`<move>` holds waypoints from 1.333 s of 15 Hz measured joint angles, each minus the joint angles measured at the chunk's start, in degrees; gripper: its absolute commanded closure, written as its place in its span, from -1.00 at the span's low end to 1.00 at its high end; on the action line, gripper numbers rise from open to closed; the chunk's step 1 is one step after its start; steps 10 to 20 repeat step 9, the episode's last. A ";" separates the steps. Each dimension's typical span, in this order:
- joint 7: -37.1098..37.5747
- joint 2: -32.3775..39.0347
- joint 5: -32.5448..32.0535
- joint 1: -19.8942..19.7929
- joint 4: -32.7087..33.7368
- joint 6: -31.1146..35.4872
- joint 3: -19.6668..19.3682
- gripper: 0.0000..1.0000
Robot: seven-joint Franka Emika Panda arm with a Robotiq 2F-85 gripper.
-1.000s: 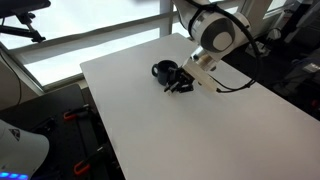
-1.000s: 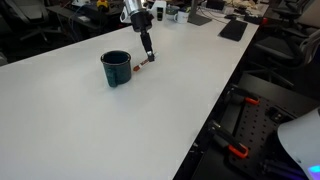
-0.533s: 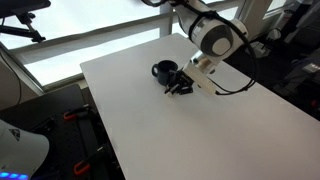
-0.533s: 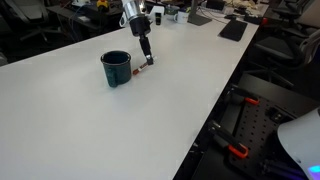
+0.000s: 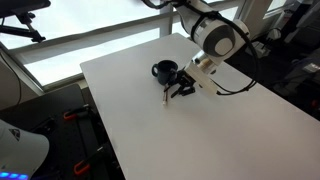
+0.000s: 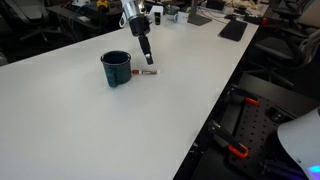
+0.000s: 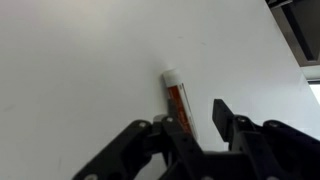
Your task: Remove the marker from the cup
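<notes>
The black cup (image 6: 116, 69) stands upright on the white table; it also shows in an exterior view (image 5: 163, 71). The marker (image 6: 146, 72), a thin stick with a red label and a pale end, lies flat on the table beside the cup, outside it. In the wrist view the marker (image 7: 174, 96) lies just past my left fingertip, not between the jaws. My gripper (image 6: 148, 57) hangs just above the marker, open and empty; it also shows in the wrist view (image 7: 195, 115) and in an exterior view (image 5: 183, 89).
The white table (image 6: 90, 120) is broad, with its edges near in an exterior view (image 5: 100, 110). Desks with clutter stand at the back (image 6: 200, 10). Chairs and equipment (image 6: 270, 110) stand beyond the table's edge.
The marker was held in the jaws beside the cup; now it lies on the table and the jaws are open. The gripper has lowered slightly.
</notes>
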 measured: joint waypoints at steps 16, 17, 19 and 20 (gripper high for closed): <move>0.00 0.73 0.00 -0.08 1.26 -1.53 0.00 -0.34; 0.00 0.73 0.00 -0.08 1.26 -1.53 0.00 -0.34; 0.00 0.73 0.00 -0.08 1.26 -1.53 0.00 -0.34; 0.00 0.73 0.00 -0.08 1.26 -1.53 0.00 -0.34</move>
